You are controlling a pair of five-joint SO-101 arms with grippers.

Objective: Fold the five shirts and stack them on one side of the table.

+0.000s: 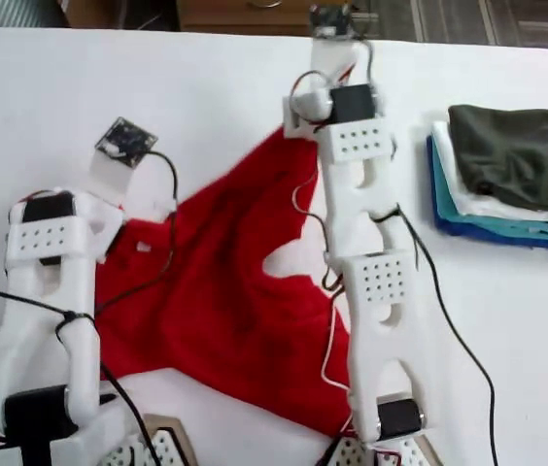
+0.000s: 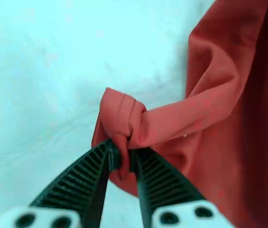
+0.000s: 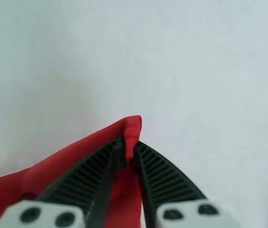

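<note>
- The white worktop (image 1: 157, 78) lies under the red shirt (image 1: 225, 301) and shows bare on all sides of it.
- The red shirt is spread loosely and unfolded in the middle, creased, with a gap in the cloth where the worktop shows through. One corner is drawn to a point at its far end.
- The right arm (image 1: 366, 243) stretches over the red shirt's edge on its own side, with its wrist above the far point of the shirt.
- The left arm (image 1: 46, 291) stands at the opposite edge of the red shirt, its wrist over that border.
- The stack of folded shirts (image 1: 507, 155) sits well apart from the red shirt, beyond the right arm. Dark olive is on top, then white, teal and blue.
- The left hand (image 2: 123, 159) is pressed together on a bunched, rolled fold of the red shirt's (image 2: 229, 95) edge.
- The right hand (image 3: 128, 152) pinches the hemmed corner tip of the red shirt (image 3: 53, 171).
</note>
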